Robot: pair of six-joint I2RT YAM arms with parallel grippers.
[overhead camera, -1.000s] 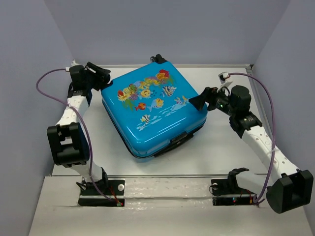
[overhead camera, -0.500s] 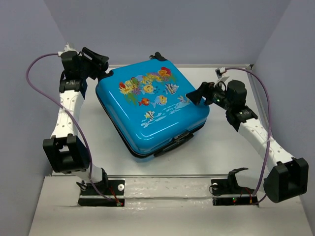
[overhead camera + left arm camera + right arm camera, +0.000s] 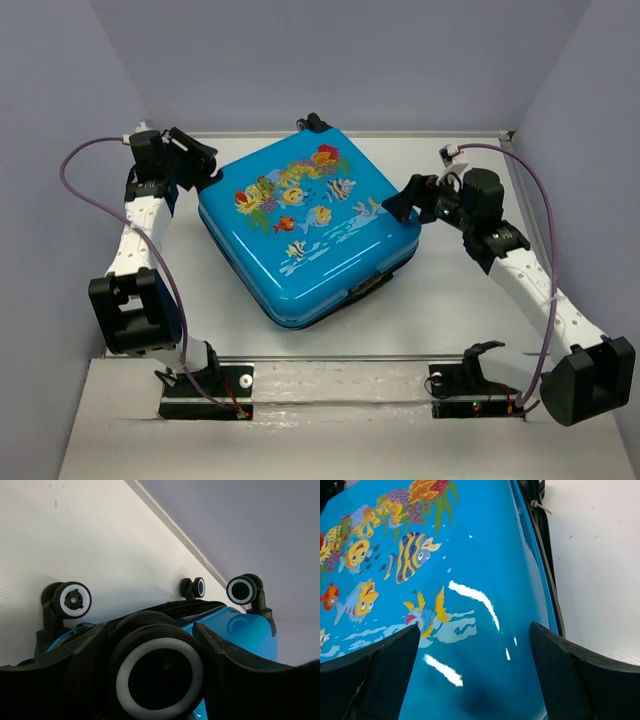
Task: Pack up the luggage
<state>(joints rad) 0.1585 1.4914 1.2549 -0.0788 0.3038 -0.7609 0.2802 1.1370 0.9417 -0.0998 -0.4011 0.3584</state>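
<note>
**Q:** Where does the luggage (image 3: pixel 305 235) lie?

**A:** It lies flat on the white counter (image 3: pixel 450 300), toward the far edge. The lid is closed and the fish print faces up. It sits diagonally, with 1 corner pointing at the near edge. No clothes show outside it, so the filling appears to be finished.

**Q:** What is the left end effector (image 3: pixel 207 168) doing?

**A:** It is at the case's far-left corner. Its 2 fingers pinch a black-and-white wheel (image 3: pixel 159 677), which fills the gap between them. A wheel gives a narrow, firm purchase that the smooth shell does not. The grip presumably serves to swing or drag the case.

**Q:** And the right end effector (image 3: pixel 396 205)?

**A:** It is spread wide at the shell's right edge and holds nothing. In the wrist view its fingers (image 3: pixel 375 675) frame the glossy print. Whether it touches the shell cannot be told. It probably stands there to steady or push that side while the other arm pulls.
</note>
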